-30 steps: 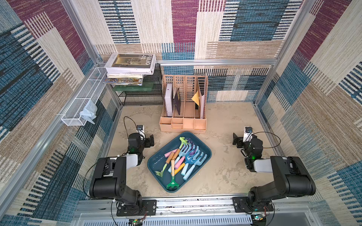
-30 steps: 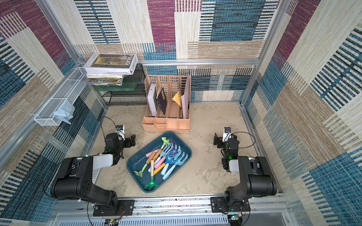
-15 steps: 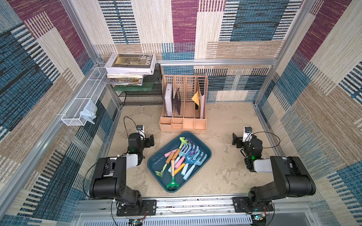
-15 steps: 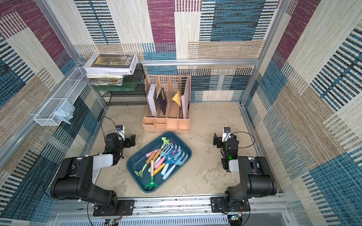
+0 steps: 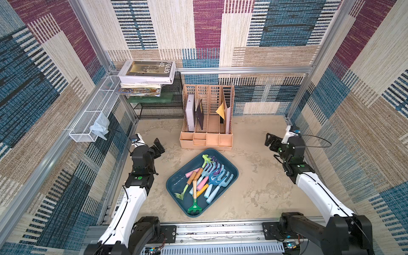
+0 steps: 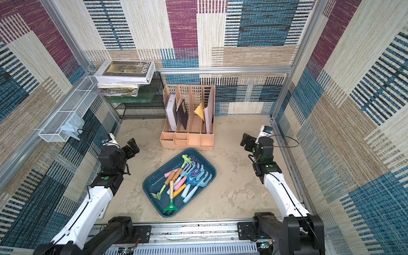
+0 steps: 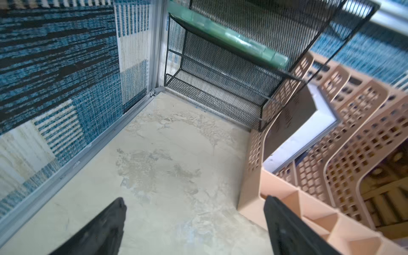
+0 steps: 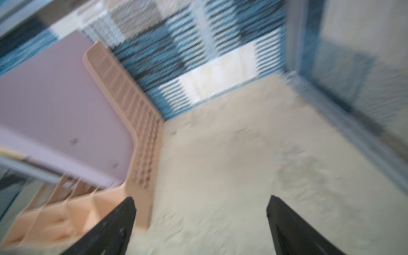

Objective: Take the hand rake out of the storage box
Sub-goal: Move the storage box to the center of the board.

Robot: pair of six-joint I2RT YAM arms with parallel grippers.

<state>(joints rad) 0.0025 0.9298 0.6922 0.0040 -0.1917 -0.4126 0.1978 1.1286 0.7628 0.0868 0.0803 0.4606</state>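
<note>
A robotics lab's test cell was dressed as an office: aluminium framing [image 5: 242, 70] held patchwork woven wall panels [image 5: 207, 26]. A left arm [image 5: 132, 198] and right arm [image 5: 315, 187] rose from a rail [image 5: 220, 230] along the sandy desk [image 5: 260, 194], with a peach file organizer [image 5: 206, 141] and stacked books [image 5: 146, 71] behind.

One storage box [image 5: 174, 186], one file organizer [image 5: 206, 141], two pincers [image 5: 157, 148] [image 5: 271, 143]

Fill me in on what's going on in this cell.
Nothing is being handled yet. The left gripper and right gripper are both open and empty, off to either side of the storage box. The green hand rake lies inside it among other colourful garden tools, untouched.
</note>
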